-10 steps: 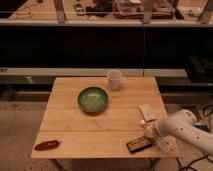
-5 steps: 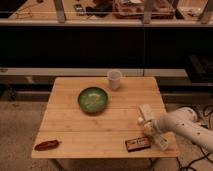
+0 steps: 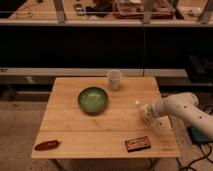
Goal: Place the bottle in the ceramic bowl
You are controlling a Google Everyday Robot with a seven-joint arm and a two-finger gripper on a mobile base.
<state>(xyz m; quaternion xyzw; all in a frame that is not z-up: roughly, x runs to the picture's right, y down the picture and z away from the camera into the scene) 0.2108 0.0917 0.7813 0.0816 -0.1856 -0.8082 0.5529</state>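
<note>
The green ceramic bowl (image 3: 92,99) sits on the wooden table (image 3: 65,125), left of centre. The small whitish bottle (image 3: 141,108) is near the table's right side, tilted, with its capped neck pointing up and left. My gripper (image 3: 147,115) comes in from the right on a white arm and is shut on the bottle's lower part. The bottle is about a bowl's width to the right of the bowl.
A pale cup (image 3: 114,79) stands at the back, right of the bowl. A dark flat box (image 3: 137,143) lies near the front edge on the right. A brown object (image 3: 46,145) lies at the front left corner. A dark counter runs behind the table.
My gripper has moved up and slightly left from the front right of the table. The bottle now shows sticking out of it.
</note>
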